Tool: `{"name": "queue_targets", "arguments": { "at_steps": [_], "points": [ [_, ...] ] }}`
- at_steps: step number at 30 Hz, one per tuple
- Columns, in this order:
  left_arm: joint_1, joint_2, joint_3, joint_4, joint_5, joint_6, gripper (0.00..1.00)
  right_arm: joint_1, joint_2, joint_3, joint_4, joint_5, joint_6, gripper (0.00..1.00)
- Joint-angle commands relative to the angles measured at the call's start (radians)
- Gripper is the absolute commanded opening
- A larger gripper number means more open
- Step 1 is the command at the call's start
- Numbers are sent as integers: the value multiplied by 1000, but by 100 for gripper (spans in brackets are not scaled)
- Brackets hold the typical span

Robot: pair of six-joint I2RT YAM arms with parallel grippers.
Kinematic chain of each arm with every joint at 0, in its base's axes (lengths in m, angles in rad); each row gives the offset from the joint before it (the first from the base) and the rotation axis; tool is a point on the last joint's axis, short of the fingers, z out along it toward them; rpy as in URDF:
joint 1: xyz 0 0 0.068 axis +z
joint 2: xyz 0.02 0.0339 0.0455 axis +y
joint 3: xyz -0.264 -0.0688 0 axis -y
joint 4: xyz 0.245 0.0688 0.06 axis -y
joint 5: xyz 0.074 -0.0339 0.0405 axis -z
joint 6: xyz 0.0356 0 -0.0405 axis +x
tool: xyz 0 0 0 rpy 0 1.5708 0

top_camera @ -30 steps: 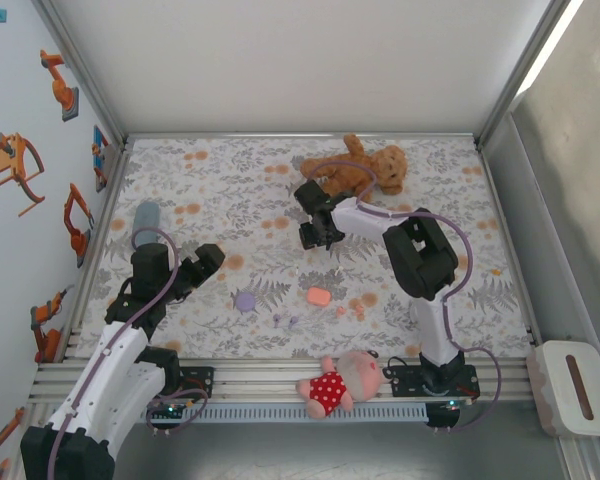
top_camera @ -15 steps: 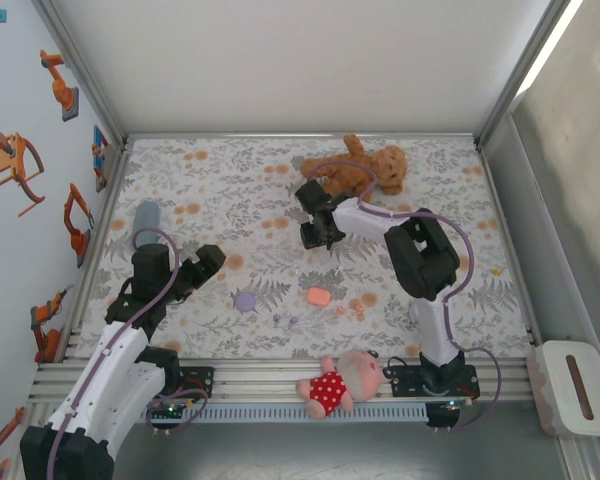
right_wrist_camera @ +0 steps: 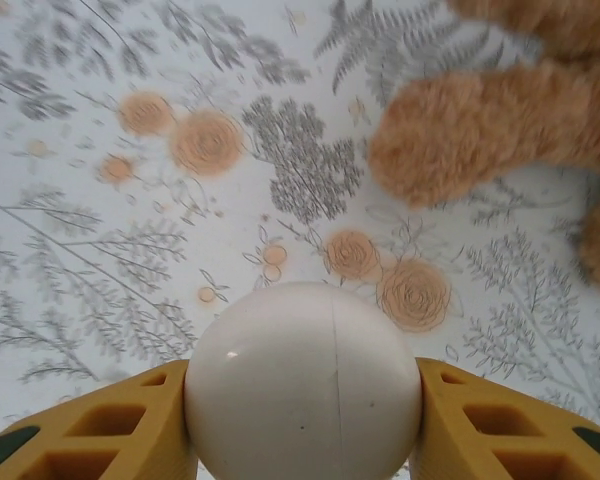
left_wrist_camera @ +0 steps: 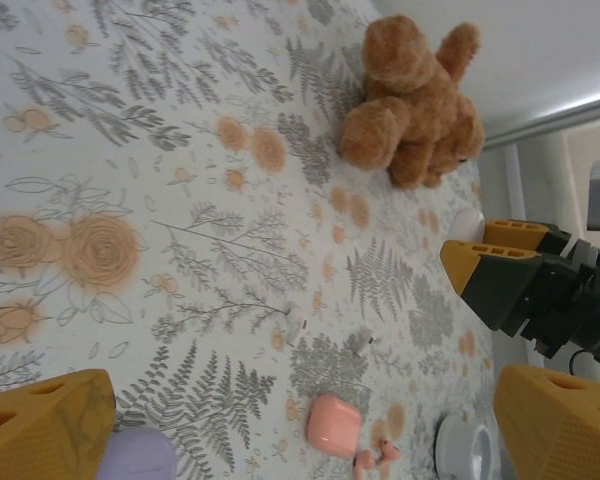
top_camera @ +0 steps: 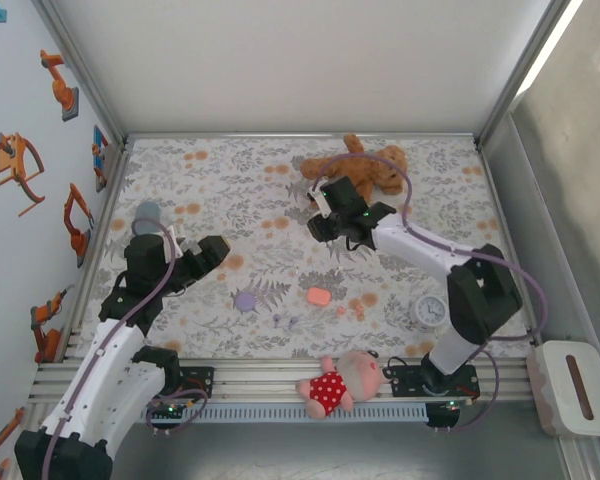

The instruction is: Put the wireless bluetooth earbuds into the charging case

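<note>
Two orange-pink earbuds (top_camera: 351, 312) lie loose on the floral table (top_camera: 230, 180), just right of the coral case (top_camera: 318, 296); lilac earbuds (top_camera: 286, 321) lie between that and the lilac case (top_camera: 245, 300); right gripper (right_wrist_camera: 300, 372) clamped around a round white case (right_wrist_camera: 302, 340) near the teddy bear (top_camera: 355, 165); left gripper (top_camera: 208, 256) spread wide, holding nothing

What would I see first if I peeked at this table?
Probably the fluffy brown teddy bear lying at the far side of the flowery table. Right in front of it, the right end effector grips a round white case between its yellow fingers. A pink plush doll in a red dress lies at the near edge.
</note>
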Motion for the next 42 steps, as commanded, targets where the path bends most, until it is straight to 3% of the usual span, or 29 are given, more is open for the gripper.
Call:
{"name": "queue_targets", "arguments": {
  "at_steps": [1,12,18,23,29,42],
  "points": [
    [-27,31,66,49,116,38,93,26,-108,-71,103,-57,-151,47],
    [-238,235,266,76,182,96,80,111,-373,-154,117,-165,-404,46],
    [-327,310,324,194,218,62,69,151,-444,-167,87,-150,-511,45],
    [-389,348,351,252,219,52,68,171,-469,-170,77,-110,-544,45],
    [-433,383,358,315,210,27,67,203,-471,-165,60,-50,-584,45],
    [-479,456,419,242,210,87,60,241,-468,-141,39,-33,-603,45]
  ]
}}
